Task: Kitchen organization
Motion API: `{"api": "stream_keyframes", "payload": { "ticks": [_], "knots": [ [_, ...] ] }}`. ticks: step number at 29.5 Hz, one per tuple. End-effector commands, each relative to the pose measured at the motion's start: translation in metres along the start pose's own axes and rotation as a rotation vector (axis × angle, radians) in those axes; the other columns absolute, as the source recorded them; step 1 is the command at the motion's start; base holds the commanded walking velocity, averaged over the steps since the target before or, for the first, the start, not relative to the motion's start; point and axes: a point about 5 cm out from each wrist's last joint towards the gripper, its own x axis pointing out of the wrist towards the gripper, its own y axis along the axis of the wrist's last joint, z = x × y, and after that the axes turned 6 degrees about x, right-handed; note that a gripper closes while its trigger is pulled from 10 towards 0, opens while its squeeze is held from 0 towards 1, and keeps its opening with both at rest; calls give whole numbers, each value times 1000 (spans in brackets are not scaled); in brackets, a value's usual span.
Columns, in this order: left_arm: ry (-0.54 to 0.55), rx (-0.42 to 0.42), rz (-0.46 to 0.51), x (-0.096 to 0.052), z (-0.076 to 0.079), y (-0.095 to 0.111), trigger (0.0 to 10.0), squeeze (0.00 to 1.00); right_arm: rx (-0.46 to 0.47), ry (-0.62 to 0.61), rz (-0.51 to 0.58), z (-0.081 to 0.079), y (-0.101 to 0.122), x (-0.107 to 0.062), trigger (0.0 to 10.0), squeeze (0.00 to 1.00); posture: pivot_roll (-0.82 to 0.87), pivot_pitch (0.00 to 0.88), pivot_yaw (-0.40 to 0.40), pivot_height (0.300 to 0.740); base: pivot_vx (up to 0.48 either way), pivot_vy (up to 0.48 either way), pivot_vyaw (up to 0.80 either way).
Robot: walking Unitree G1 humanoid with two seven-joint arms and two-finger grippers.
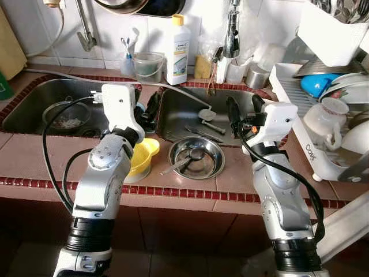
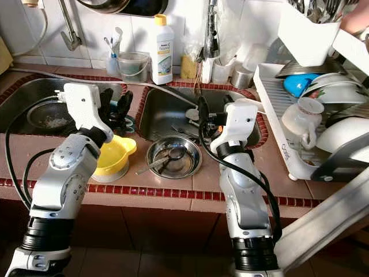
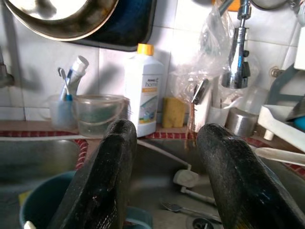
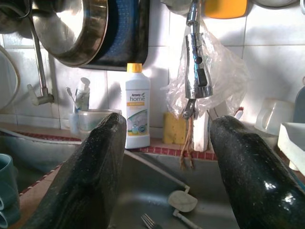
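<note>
Left pincer: spread wide, nothing held, poised over the ridge between the two sinks. Right pincer: spread wide, empty, above the right sink. Round shiny steel bowl with spoon, beside a yellow plastic bowl, set near the tiled worktop's front edge.

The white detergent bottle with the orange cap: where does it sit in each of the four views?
Left eye: detergent bottle top centre, on the ledge behind the sinks.
Right eye: top, left of centre.
Left wrist: upper centre.
Right wrist: centre left.
Shared landmark: yellow sponge just beside it.
</note>
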Motion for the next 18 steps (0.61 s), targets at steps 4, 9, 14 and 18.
{"api": "stream_keyframes", "payload": {
  "ticks": [4,9,14,18],
  "knots": [
    [-1,19,-23,-3,1,-8,10000,0,-8,-21,-20,4,-5,-5,10000,0,-107,25,-14,740,0,0,0],
    [0,17,-17,-2,1,-7,10000,0,-12,-25,-19,5,-5,-5,10000,0,-108,26,-12,740,0,0,0],
    [-14,32,-14,-4,4,-8,10000,0,-17,-26,-20,6,-5,-6,10000,0,-107,30,-10,740,0,0,0],
    [-8,38,-23,-5,4,-11,10000,0,-19,-30,-24,7,-6,-7,10000,0,-108,30,-8,740,0,0,0]
  ]
}}
